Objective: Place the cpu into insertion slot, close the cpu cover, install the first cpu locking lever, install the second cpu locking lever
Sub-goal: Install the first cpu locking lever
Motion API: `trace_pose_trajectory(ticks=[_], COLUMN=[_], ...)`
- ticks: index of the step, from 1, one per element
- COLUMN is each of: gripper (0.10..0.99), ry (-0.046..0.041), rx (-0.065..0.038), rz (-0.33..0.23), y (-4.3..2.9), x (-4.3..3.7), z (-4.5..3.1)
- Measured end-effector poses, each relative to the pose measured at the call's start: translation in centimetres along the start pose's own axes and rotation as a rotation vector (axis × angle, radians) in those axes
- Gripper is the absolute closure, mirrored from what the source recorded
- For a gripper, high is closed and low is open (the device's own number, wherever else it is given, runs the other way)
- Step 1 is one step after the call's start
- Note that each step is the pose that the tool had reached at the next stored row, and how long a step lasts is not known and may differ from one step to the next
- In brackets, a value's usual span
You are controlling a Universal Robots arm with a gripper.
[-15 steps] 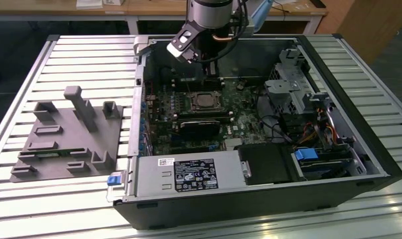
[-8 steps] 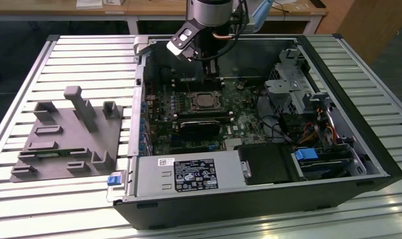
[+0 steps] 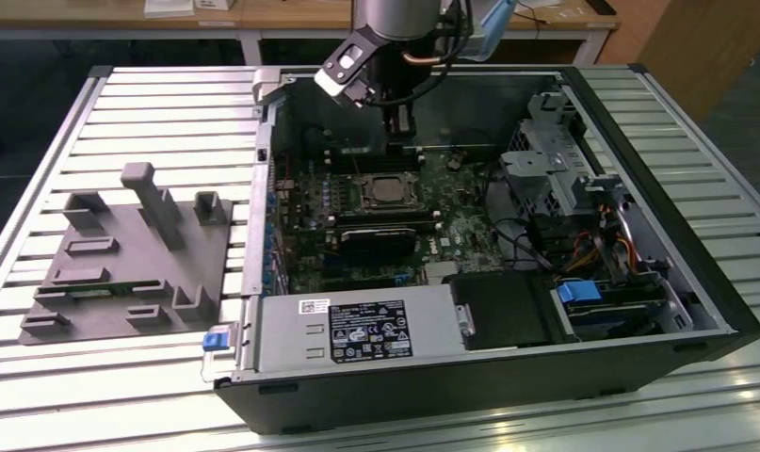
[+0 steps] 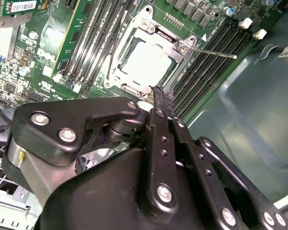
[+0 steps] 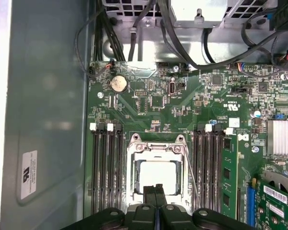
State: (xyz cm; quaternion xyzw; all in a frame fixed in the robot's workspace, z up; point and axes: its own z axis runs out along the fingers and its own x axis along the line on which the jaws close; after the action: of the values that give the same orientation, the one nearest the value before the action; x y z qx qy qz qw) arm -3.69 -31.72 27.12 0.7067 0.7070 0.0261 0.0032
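Slatted metal bench point(image 3: 141, 104) carries an open computer case point(image 3: 681, 311), laid on its side so the board point(image 5: 153, 103) faces up and can be reached from above. A grey rack point(image 3: 116, 264) sits on the bench at the exterior view's left, well apart from the case; I judge it to be a holding fixture for parts.

Pincer point(image 5: 156, 194): I hold it inside the case, above the socket. Both fingers are pressed together with nothing between them. Judgement: closed like this, they make one narrow tip, suited to pushing rather than gripping.

Cpu point(image 5: 156, 175): seated in the socket, silver top up, lying flat between the banks of memory slots point(image 5: 105, 167). The placing step looks done.

Cover point(image 5: 156, 147): its frame lies flat around the cpu, whose top shows through the cut-out. I judge it closed.

Lever point(image 4: 211, 52): in the second wrist view a thin rod runs out from the socket corner over the neighbouring slots, clear of the frame. In the first wrist view it slants along the socket's side. Judgement: not latched. I cannot tell whether my tip touches it or how the second lever stands.
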Motion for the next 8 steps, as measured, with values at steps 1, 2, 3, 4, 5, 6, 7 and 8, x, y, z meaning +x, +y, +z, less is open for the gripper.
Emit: trace_pose_trajectory(ticks=[1, 2, 3, 4, 5, 6, 7, 8], gripper=[0.973, 0.973, 0.973, 0.973, 0.973, 0.973, 0.973, 0.973], ry=[0.0003, 0.0005, 0.0008, 0.0013, 0.0017, 0.0017, -0.0001, -0.0036], rx=[0.000, 0.000, 0.001, 0.002, 0.003, 0.004, 0.006, 0.010], rz=[-0.001, -0.005, -0.014, -0.029, -0.045, -0.060, -0.072, -0.081], y=[0.01, 0.02, 0.02, 0.01, 0.01, 0.01, 0.01, 0.01], x=[0.00, 0.00, 0.00, 0.00, 0.00, 0.00, 0.00, 0.00], z=[0.01, 0.01, 0.00, 0.01, 0.03, 0.06, 0.10, 0.14])
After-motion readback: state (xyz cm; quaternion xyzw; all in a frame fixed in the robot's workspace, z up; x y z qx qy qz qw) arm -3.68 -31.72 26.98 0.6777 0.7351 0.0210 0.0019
